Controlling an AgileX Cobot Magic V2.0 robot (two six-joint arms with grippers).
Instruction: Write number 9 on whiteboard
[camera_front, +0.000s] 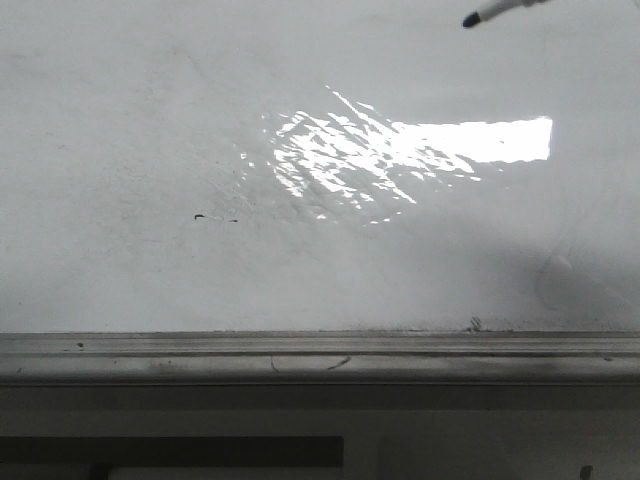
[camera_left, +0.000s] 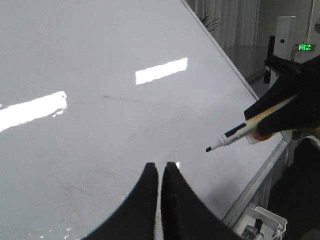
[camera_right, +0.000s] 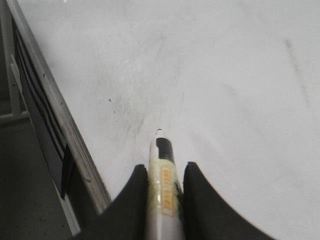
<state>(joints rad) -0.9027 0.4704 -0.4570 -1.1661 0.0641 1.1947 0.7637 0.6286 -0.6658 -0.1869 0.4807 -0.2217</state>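
The whiteboard (camera_front: 150, 120) is glossy white with faint grey smudges, and no number 9 shows on it in any view. My right gripper (camera_right: 165, 170) is shut on a white marker (camera_right: 160, 150) with a black collar, its tip pointing at the board just inside the rail. In the front view only the marker's tip (camera_front: 495, 12) pokes in at the upper right, a little off the surface. The left wrist view shows the marker (camera_left: 240, 132) held by the right gripper (camera_left: 280, 107) near the board's edge. My left gripper (camera_left: 161, 165) hovers over the whiteboard (camera_left: 100, 60), shut and empty.
A tiny black dash (camera_front: 200, 217) lies left of a bright glare patch (camera_front: 420, 150). A grey metal rail (camera_front: 320, 355) runs along the board's near edge, also seen as the rail (camera_right: 55, 110). A white bracket with bolts (camera_left: 265, 225) sits beyond the rail.
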